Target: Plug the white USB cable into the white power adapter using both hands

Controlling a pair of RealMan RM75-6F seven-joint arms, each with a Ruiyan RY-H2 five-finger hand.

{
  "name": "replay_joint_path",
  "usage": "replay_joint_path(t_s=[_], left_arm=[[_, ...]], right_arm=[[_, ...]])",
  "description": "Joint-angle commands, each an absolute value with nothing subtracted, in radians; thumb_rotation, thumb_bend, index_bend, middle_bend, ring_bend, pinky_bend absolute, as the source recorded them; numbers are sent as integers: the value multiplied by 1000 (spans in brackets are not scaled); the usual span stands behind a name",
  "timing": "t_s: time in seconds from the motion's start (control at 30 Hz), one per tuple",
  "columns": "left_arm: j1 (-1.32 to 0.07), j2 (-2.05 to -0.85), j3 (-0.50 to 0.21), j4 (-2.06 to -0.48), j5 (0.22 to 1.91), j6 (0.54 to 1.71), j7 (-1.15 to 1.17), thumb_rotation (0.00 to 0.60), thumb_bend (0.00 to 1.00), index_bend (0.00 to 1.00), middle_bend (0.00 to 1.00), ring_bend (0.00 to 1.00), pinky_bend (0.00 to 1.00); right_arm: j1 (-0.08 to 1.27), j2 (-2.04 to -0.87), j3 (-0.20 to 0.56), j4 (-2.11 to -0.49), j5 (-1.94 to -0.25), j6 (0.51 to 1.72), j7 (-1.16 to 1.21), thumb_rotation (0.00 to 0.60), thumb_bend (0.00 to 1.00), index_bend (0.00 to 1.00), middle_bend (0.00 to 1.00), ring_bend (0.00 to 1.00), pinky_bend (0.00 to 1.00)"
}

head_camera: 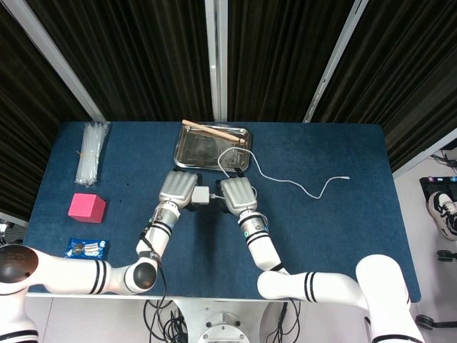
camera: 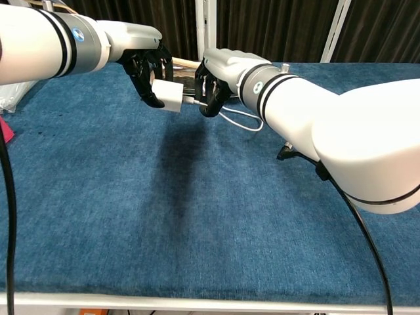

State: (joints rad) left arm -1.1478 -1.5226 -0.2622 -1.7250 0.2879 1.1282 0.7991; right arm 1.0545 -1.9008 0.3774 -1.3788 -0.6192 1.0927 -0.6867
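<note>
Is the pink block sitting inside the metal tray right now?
No, the pink block sits on the blue cloth near the table's left edge, well apart from the metal tray at the back.

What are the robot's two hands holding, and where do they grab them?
The left hand holds the white power adapter by its block body. The right hand pinches the white USB cable at its plug end, right beside the adapter.
</note>
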Motion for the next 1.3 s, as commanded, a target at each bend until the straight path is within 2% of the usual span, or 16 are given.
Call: replay_joint_path(t_s=[0.03,0.6,0.97,1.03,1.13,1.2,1.3], left_arm=[[-1149,-1523,-262,-1725,288,1129,800,600,214,444,458,321,177],[-1158,-1535,-260,-1728,292,1138,808,600,215,444,458,322,178],[-1161,-1543,-257,-1727,293,1139,813,600,214,444,458,321,178],[-1157,-1540,-256,-1727,299,1140,808,600,215,444,456,321,178],[-1143,-1535,-247,-1727,323,1141,791,600,214,442,445,321,177],[-1132,-1532,-239,-1725,343,1140,778,600,215,437,438,319,175],[-1110,-1525,-223,-1723,382,1131,750,600,214,424,432,310,161]], right_arm=[[1055,-1904,379,-1376,-621,1095,-687,600,336,528,475,337,112],[1059,-1934,394,-1350,-637,1102,-674,600,390,555,475,351,113],[1061,-1944,398,-1348,-634,1104,-689,600,391,556,473,351,115],[1057,-1936,395,-1356,-627,1097,-695,600,369,499,461,337,114],[1047,-1914,393,-1378,-615,1092,-700,600,253,270,352,234,99],[1038,-1896,390,-1394,-611,1091,-702,600,174,166,285,178,93],[1018,-1852,376,-1433,-612,1091,-706,600,142,76,215,117,89]])
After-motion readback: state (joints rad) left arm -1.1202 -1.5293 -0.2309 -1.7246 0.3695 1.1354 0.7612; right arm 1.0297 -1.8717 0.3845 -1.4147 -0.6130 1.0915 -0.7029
